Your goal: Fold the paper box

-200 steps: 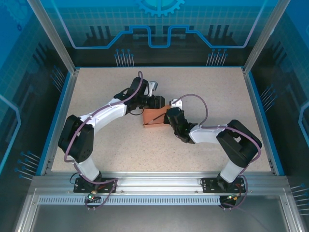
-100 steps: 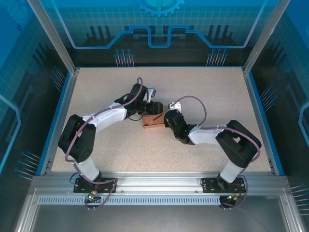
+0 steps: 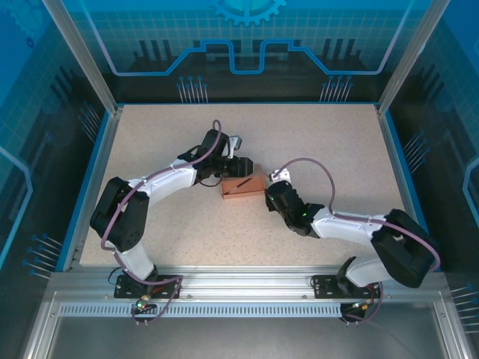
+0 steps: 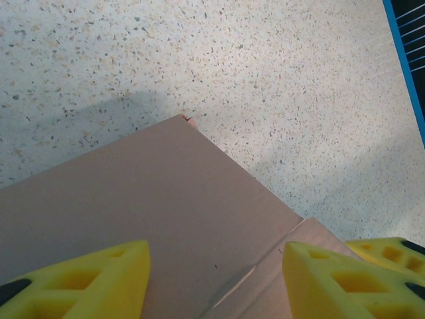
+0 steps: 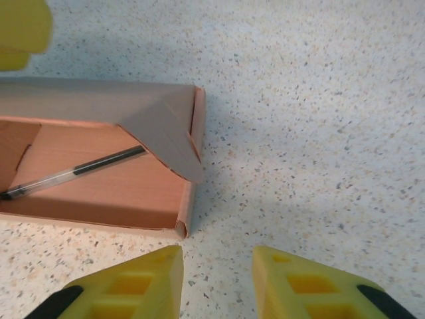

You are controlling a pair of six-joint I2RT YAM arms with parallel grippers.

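The salmon-orange card paper box [image 3: 242, 187] sat mid-counter [image 3: 337, 142] as an open tray. Its walls were raised, one end flap [image 5: 163, 129] leaned inward, and a thin dark pen [image 5: 73, 171] lay inside. Closing remained. The left tool [image 3: 241, 166] was spread over the box's far panel, apparently not pinching. The right tool [image 5: 218, 266] was spread and empty beside the box.

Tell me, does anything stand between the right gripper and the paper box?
Nothing visible does. Only bare table lies between the right gripper and the near corner of the paper box. The pen lies inside the box, out of the path.
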